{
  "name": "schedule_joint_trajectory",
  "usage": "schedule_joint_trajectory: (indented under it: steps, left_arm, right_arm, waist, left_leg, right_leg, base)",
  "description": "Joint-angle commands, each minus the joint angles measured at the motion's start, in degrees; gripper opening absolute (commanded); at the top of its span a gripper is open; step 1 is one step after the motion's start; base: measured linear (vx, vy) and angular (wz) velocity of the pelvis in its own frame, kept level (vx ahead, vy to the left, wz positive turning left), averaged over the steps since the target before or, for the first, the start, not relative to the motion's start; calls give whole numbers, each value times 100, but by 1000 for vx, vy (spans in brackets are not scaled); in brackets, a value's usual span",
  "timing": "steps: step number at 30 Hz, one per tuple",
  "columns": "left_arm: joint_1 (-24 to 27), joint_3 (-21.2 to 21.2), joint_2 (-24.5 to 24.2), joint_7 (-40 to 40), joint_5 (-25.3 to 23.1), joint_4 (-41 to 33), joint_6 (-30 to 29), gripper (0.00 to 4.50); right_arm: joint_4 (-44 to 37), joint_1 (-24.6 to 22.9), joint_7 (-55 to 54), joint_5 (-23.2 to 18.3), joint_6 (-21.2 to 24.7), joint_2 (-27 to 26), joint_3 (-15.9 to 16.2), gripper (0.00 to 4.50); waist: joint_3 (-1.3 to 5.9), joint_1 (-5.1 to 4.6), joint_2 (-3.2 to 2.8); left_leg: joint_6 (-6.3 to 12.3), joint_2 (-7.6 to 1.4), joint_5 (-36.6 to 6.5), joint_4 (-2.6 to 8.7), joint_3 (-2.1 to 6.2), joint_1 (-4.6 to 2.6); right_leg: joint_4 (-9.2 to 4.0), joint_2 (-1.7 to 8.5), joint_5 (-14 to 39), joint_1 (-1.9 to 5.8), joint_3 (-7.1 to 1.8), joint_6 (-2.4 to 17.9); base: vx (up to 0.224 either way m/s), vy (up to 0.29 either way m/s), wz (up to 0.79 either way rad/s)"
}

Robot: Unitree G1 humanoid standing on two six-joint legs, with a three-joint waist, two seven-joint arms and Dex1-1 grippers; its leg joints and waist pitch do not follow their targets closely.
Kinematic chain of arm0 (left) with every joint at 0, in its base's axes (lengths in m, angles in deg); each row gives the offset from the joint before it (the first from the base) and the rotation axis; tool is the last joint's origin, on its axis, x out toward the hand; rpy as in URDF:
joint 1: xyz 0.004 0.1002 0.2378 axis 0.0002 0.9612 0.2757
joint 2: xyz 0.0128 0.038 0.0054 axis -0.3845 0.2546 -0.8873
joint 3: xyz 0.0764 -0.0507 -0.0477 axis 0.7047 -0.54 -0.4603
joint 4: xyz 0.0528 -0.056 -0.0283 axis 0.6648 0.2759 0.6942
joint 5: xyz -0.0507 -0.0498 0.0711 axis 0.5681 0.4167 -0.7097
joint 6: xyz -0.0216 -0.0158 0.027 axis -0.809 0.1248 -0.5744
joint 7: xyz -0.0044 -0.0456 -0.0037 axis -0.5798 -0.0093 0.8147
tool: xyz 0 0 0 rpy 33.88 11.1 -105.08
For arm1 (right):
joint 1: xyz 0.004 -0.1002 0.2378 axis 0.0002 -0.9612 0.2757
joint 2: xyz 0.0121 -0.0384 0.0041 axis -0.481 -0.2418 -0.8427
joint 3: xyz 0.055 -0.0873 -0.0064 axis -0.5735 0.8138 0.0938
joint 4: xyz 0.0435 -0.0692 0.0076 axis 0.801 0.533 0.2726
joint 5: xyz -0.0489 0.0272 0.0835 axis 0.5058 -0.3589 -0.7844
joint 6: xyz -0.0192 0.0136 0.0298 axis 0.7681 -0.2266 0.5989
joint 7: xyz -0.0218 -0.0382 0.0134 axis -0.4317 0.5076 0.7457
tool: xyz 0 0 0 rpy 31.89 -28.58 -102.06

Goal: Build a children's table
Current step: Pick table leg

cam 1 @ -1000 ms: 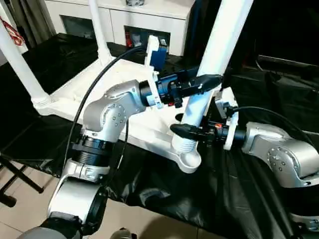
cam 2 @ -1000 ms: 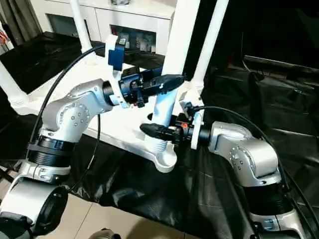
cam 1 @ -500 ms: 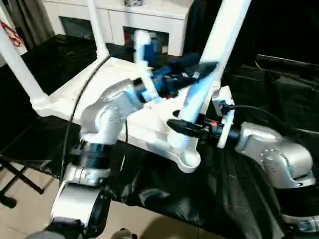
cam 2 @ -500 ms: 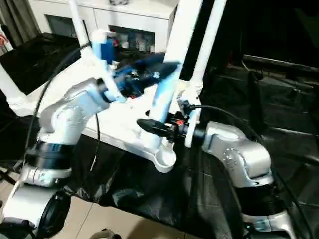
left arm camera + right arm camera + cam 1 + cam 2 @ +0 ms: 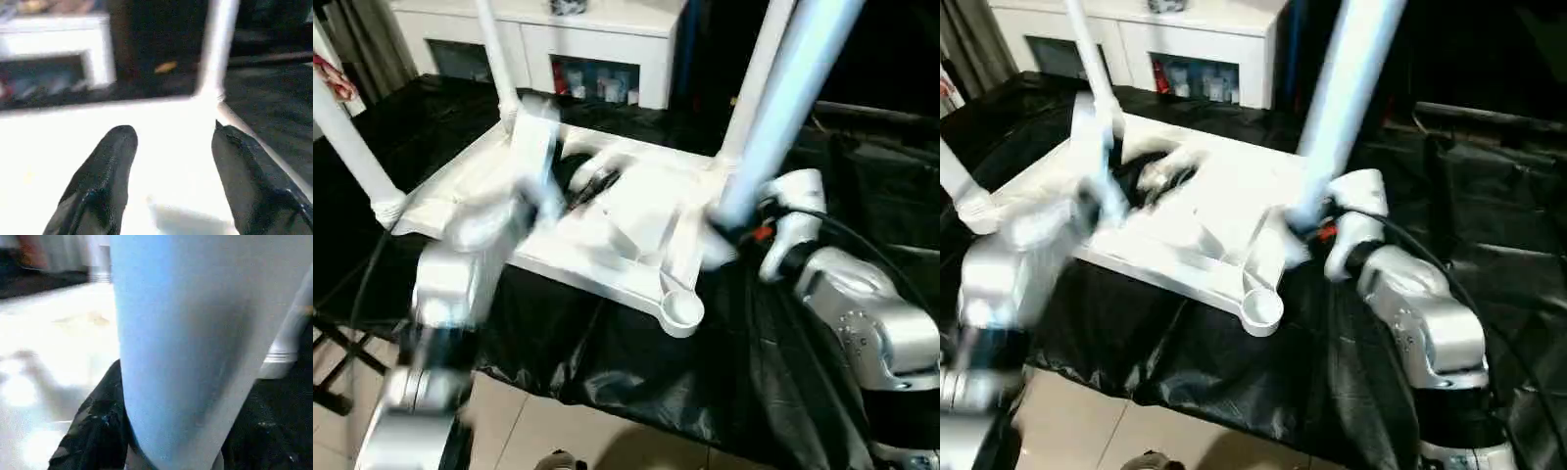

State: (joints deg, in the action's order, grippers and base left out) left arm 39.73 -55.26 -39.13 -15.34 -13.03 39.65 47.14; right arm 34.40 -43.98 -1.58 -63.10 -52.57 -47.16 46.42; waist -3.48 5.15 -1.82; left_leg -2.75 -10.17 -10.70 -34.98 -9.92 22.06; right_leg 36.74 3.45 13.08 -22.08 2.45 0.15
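- The tabletop (image 5: 607,225) lies upside down on black sheeting (image 5: 636,362), three legs standing in its far corners.
- My right gripper (image 5: 161,445) is pinching the fourth leg (image 5: 783,108), just beside the empty near socket (image 5: 682,311).
- My left gripper (image 5: 171,161) is spread over the tabletop, holding nothing.

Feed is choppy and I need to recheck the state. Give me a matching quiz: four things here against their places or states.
Things:
1. left gripper
2. right gripper
3. near socket
4. cabinet

States:
A. empty, nothing standing in it
B. closed around a leg
C. open, holding nothing, over the top
D. against the far wall, beyond the top

Pairs: 1-C, 2-B, 3-A, 4-D
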Motion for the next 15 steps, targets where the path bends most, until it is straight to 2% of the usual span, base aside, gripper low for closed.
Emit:
schedule_joint_trajectory:
  steps: [1,3,4,5,6,7,8,9,10,11,12,13,14,15]
  left_arm:
    - [263,-253,124,663,-245,-124,242,286]
    - [449,-385,291,840,-202,-200,352,286]
    - [588,-357,393,1001,-303,-238,436,286]
    - [588,-357,393,1001,-303,-238,436,286]
    - [669,-160,375,994,-431,-299,434,286]
    - [679,-114,380,1065,-475,-317,423,286]
    - [688,-111,390,1105,-481,-337,417,286]
    - [686,-112,388,1120,-495,-331,429,286]
    - [680,-110,373,1134,-530,-307,471,286]
    - [674,-100,343,1130,-578,-270,544,286]
    - [668,-89,313,1155,-644,-212,667,286]
    - [636,-110,296,1195,-675,-147,704,286]
    - [618,-115,286,1232,-726,-117,743,286]
    - [598,-141,296,1256,-716,-109,675,286]
  right_arm:
    - [-178,-259,-413,327,-311,-122,45,190]
    - [-282,-475,-578,334,-354,-270,-1,190]
    - [-308,-742,-767,325,-380,-473,-51,190]
    - [-308,-742,-767,325,-380,-473,-51,190]
    - [-214,-953,-916,272,-516,-717,-115,190]
    - [-163,-1010,-980,212,-559,-846,-168,190]
    - [-149,-1033,-1009,178,-580,-911,-198,190]
    - [-134,-1040,-1028,181,-591,-941,-195,190]
    - [-110,-1048,-1055,195,-604,-976,-181,190]
    - [-94,-1057,-1069,214,-609,-995,-161,190]
    - [-55,-1070,-1117,261,-674,-1032,-129,190]
    - [-11,-1068,-1144,306,-733,-1044,-104,190]
    - [8,-1067,-1146,340,-775,-1047,-87,190]
    - [14,-1061,-1128,346,-794,-1050,-74,190]
  waist:
    - [409,-20,-8]
    - [412,-24,-11]
    - [423,-22,20]
    - [411,-8,1]
    - [416,2,3]
    - [404,51,6]
    - [405,42,-23]
    - [412,131,97]
    - [417,185,101]
    - [348,342,176]
    - [349,409,138]
    - [332,426,112]
    - [362,415,116]
    - [412,393,4]
  left_leg:
    - [-308,-249,-817,423,117,-94]
    - [-189,-257,-732,427,120,-84]
    - [-102,-253,-687,425,119,-73]
    - [-53,-257,-756,433,121,-82]
    - [-3,-244,-772,427,109,-76]
    - [-197,-240,-1077,303,-73,-240]
    - [-401,-209,-1231,213,-192,-297]
    - [-446,-95,-1376,128,-190,-179]
    - [-347,-64,-1395,37,-156,-145]
    - [6,23,-1414,-467,142,93]
    - [28,15,-1308,-615,326,226]
    - [-41,127,-1248,-754,573,338]
    - [-49,198,-1158,-708,621,310]
    - [103,357,-903,-376,611,106]
  right_leg:
    - [-457,413,106,262,-269,948]
    - [-454,412,-140,267,-265,995]
    - [-451,412,-242,271,-265,1017]
    - [-465,416,-147,252,-263,1026]
    - [-474,440,-94,261,-277,1026]
    - [-575,420,378,98,-497,957]
    - [-630,322,696,29,-663,884]
    - [-653,347,1009,175,-920,795]
    - [-700,428,1079,223,-1100,782]
    - [-956,880,1760,430,-1835,811]
    - [-981,1007,1905,525,-2052,858]
    - [-942,819,1782,511,-2225,935]
    - [-933,633,1606,500,-2208,978]
    - [-925,103,1268,374,-2125,741]
  base:
    - [0,0,0]
    - [0,0,0]
    - [0,0,0]
    - [0,0,0]
    - [0,0,0]
    - [0,0,0]
    - [0,0,0]
    - [-15,40,-40]
    - [-14,87,-50]
    - [-14,87,-50]
    - [-7,171,-62]
    - [-8,239,-72]
    - [-8,239,-72]
    - [-40,284,-63]
